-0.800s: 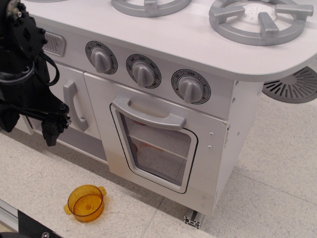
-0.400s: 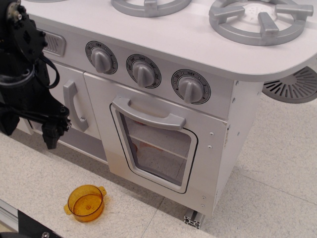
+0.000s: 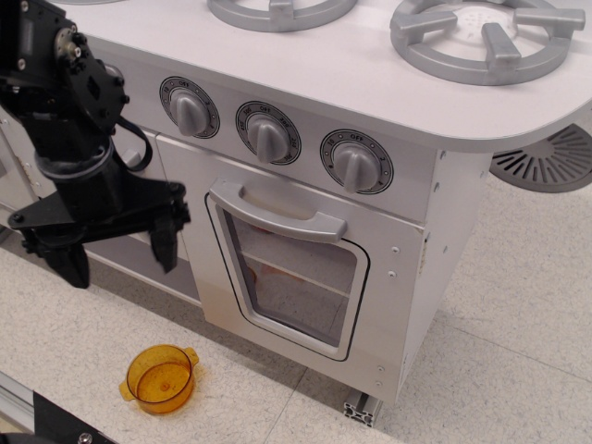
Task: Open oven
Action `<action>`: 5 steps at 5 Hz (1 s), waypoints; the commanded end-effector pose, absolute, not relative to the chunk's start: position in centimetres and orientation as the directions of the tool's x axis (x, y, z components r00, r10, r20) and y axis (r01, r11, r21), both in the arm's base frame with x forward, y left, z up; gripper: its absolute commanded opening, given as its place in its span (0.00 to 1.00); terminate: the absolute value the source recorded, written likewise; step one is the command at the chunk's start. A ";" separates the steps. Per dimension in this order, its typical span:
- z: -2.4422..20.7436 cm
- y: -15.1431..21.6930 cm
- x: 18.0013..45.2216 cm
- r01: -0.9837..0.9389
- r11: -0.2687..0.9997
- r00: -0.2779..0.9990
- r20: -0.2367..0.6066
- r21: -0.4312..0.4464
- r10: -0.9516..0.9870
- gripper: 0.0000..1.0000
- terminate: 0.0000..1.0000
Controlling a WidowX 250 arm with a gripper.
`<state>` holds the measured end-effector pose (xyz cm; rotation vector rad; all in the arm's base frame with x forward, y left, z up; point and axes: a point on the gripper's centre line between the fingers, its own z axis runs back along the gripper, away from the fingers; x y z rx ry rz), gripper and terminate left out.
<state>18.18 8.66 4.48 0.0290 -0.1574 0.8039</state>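
White plastic toy-kitchen oven (image 3: 305, 268) occupies the centre of the frame; its door, with a rounded clear window and a wide horizontal grey bar handle (image 3: 277, 215), sits shut, flush with the cabinet front. Black robot tool (image 3: 118, 250) hangs at centre left, fingers spread wide and grasping nothing, one finger (image 3: 165, 242) just left of the door's edge, the other (image 3: 69, 264) further left and lower.

Step in hand, as judged: reaching the bar handle. To do it well, the tool should travel right and slightly up, align its fingers above and below the bar near its middle, clench there, then pull outward and down along the door's arc, assuming a bottom hinge, which cannot be confirmed here. A grip near one end would likely twist or slip.

Counts: one oven door; one bar handle; three grey rotary knobs (image 3: 268, 135) in a row above the door; two grey burner grates (image 3: 487, 37) on the white worktop (image 3: 361, 74) at the upper edge; one translucent orange toy pot (image 3: 161, 377) on the speckled floor (image 3: 499, 351) at lower left.
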 end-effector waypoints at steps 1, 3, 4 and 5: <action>2.2 8.9 22.1 -0.932 0.302 0.293 0.076 -0.201 0.953 1.00 0.00; 1.8 8.3 26.0 -0.925 0.217 0.226 0.005 -0.311 0.974 1.00 0.00; 2.3 8.2 27.2 -0.906 0.187 0.205 -0.008 -0.379 0.979 1.00 0.00; 1.8 8.0 28.0 -0.898 0.170 0.180 0.014 -0.405 0.984 1.00 0.00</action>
